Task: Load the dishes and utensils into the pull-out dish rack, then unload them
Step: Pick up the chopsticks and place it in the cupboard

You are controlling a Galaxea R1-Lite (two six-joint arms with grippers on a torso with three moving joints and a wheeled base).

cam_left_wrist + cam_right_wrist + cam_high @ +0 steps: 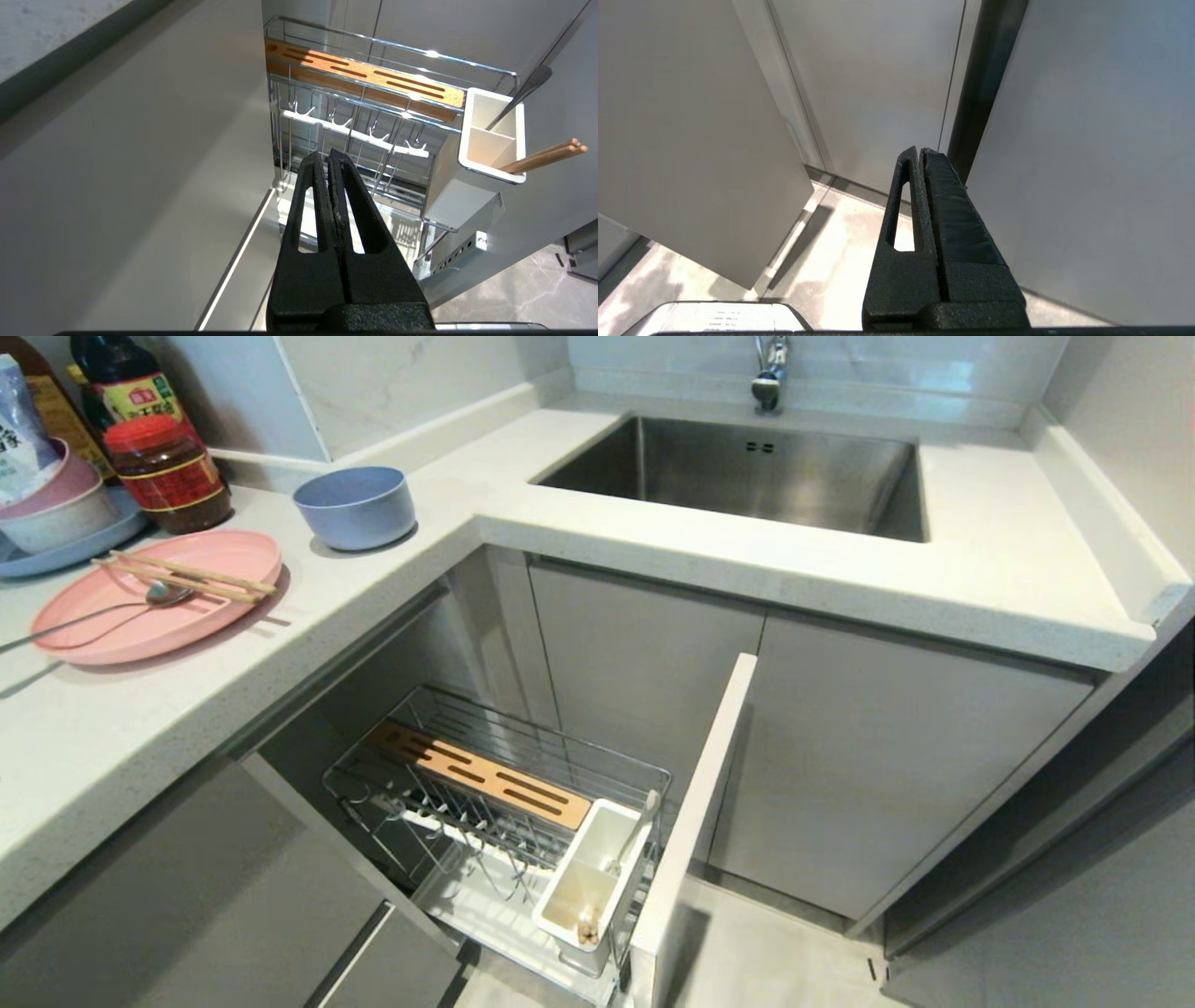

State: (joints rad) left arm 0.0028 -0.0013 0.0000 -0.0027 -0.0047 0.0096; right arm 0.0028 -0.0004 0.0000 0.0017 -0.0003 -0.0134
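Rack (523, 803) pulled out below the counter (280, 644), plate dividers bare, white box (590, 882) at its front end holding a metal utensil (523, 93) and brown chopsticks (546, 157). Pink plate (140, 616) on the counter left of the sink (747, 467), carrying light chopsticks (187, 577) and a spoon (140, 600), with blue bowl (355, 507) just behind. Left gripper (327, 156) clenched, empty, beside the rack; right gripper (920, 154) likewise clenched, empty, before closed cabinet doors.
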